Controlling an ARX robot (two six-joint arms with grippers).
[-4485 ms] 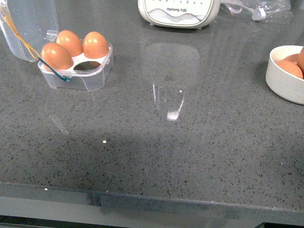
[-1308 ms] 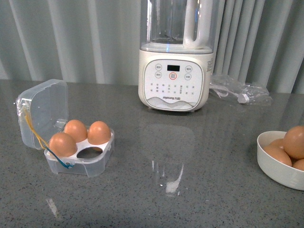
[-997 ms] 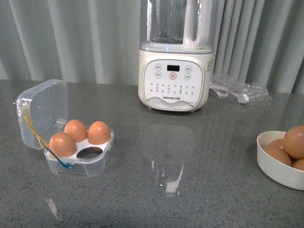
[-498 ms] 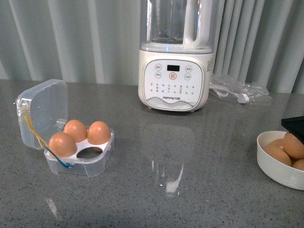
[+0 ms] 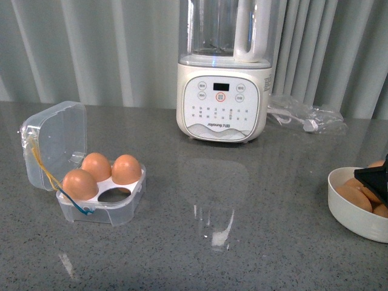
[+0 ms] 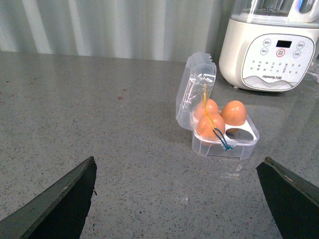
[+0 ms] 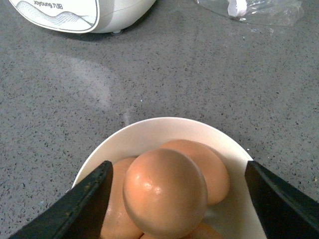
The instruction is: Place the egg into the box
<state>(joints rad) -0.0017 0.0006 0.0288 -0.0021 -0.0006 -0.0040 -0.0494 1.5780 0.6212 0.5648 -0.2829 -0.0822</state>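
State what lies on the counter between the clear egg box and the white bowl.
Nothing: the front view shows only bare grey countertop between the box and the white bowl; the blender stands further back.

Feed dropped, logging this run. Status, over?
Right hand open, straddling top orange-brown egg in round white bowl. Left hand open, empty. One cell free in clear plastic egg box, lid up. Path unobstructed.

A dark grey speckled stone countertop (image 5: 285, 242) fills the lower half of the frame, polished enough to mirror what stands on it. Behind it, across the whole top of the frame, hangs a pale grey pleated curtain (image 5: 91, 48). A bright glare (image 5: 219, 237) of overhead light sits low in the centre.
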